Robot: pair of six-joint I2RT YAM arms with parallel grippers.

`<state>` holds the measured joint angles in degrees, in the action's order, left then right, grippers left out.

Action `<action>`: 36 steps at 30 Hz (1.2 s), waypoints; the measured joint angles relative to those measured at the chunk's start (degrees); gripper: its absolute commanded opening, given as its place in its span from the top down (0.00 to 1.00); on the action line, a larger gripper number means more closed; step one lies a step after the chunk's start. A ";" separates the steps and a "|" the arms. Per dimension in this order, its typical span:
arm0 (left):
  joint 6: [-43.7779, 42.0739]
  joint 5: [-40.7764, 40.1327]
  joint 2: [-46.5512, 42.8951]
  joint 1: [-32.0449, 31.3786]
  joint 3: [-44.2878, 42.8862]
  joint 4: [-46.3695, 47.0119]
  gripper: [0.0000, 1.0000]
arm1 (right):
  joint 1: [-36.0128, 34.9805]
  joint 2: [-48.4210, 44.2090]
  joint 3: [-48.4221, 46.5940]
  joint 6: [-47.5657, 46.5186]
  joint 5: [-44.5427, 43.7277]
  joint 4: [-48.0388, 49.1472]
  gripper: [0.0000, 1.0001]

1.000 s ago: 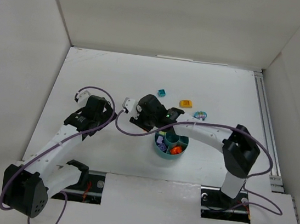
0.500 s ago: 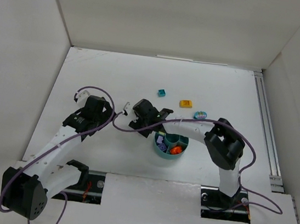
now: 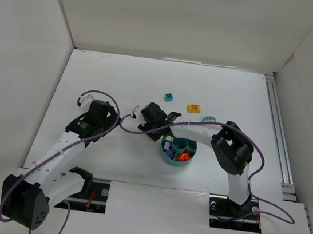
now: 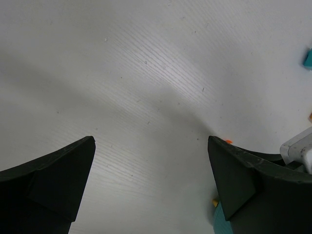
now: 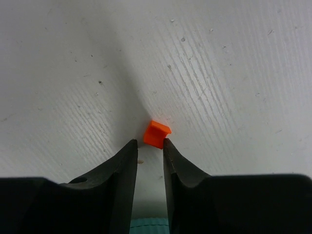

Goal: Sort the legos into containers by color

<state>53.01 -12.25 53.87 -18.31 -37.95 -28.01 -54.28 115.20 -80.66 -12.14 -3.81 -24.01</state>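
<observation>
The teal dish (image 3: 178, 149) sits at centre with purple, orange and yellow legos in its sections. My right gripper (image 3: 148, 124) is low over the table just up-left of the dish. In the right wrist view a small orange lego (image 5: 157, 134) lies on the table at the tips of my right gripper (image 5: 148, 141). The jaws stand narrowly apart; the right fingertip touches the lego and a sliver of gap shows on the left. My left gripper (image 3: 105, 117) is wide open and empty (image 4: 151, 146) over bare table left of the dish.
Loose legos lie beyond the dish: a teal one (image 3: 169, 97), an orange-yellow one (image 3: 193, 108) and a pale teal-purple bit (image 3: 208, 119). White walls enclose the table. A rail (image 3: 276, 127) runs along the right edge. The dish rim (image 4: 219, 219) shows by my left gripper's right finger.
My right arm's elbow swung left and slightly away from the near edge while its gripper came down and settled low beside the dish. The left arm barely moved.
</observation>
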 measured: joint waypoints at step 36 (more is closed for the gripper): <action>-0.15 -0.04 0.00 0.00 0.00 -0.55 0.00 | 0.26 -9.55 3.65 -1.86 4.31 1.55 1.00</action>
<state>52.86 -12.29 53.87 -18.31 -37.95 -28.56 -54.02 105.65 -77.01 -14.00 0.49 -22.46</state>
